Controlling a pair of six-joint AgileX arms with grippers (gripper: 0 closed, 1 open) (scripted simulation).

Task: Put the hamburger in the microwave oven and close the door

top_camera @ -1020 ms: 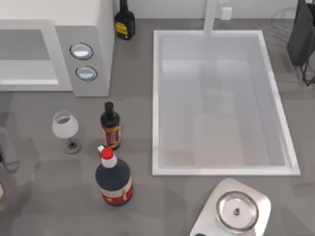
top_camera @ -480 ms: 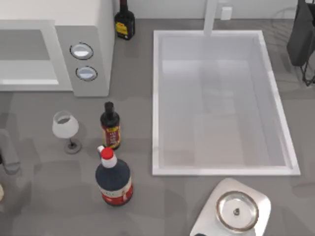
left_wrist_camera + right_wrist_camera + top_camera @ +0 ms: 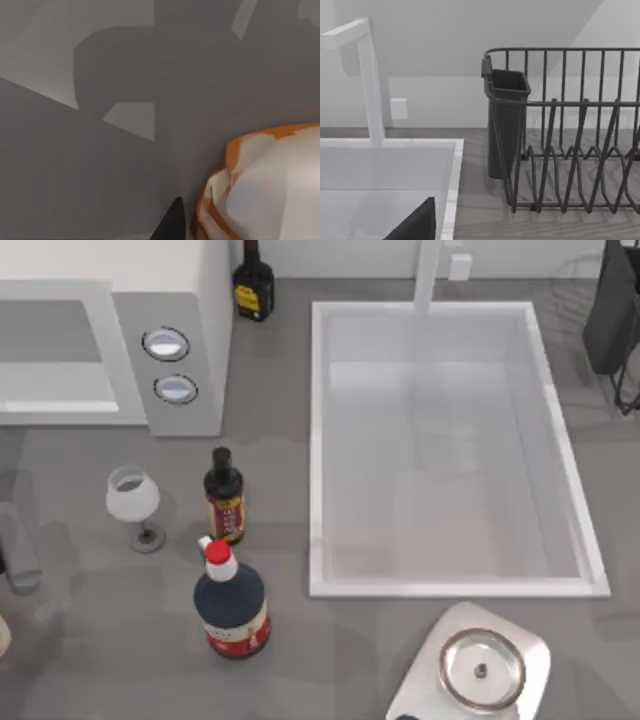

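Left fingers: one dark fingertip [image 3: 172, 222] juts in at the lower edge of the left wrist view, just beside the hamburger [image 3: 265, 185]; whether the fingers are spread or closed, I cannot tell.
Hamburger: large in the lower right of the left wrist view, pale bun with orange edging, over the grey counter [image 3: 100, 165] and its cast shadows.
Left arm: a grey stretch of it [image 3: 18, 552] shows at the far left edge of the top view, level with the wine glass.
Right fingers: a dark finger [image 3: 417, 225] cuts into the lower left of the right wrist view; how far apart the fingers stand, I cannot tell.
Right wrist surroundings: a white faucet [image 3: 367, 80] rises at the upper left, the sink rim [image 3: 451, 185] runs below it, and a dark wire dish rack [image 3: 570, 130] with a dark cup holder [image 3: 505, 120] fills the right half.
Microwave oven: upper left of the top view [image 3: 170, 350], grey cavity exposed, two silver dials on its panel.
Door: no open panel shows in front of the cavity.
Counter items: wine glass [image 3: 133, 498], small dark bottle [image 3: 224, 498] and red-capped bottle [image 3: 229, 602] cluster at lower left; another dark bottle [image 3: 253, 282] stands at the upper edge beside the microwave oven.
Sink: wide white basin [image 3: 318, 440] at centre right, with a scale [image 3: 482, 670] below it.
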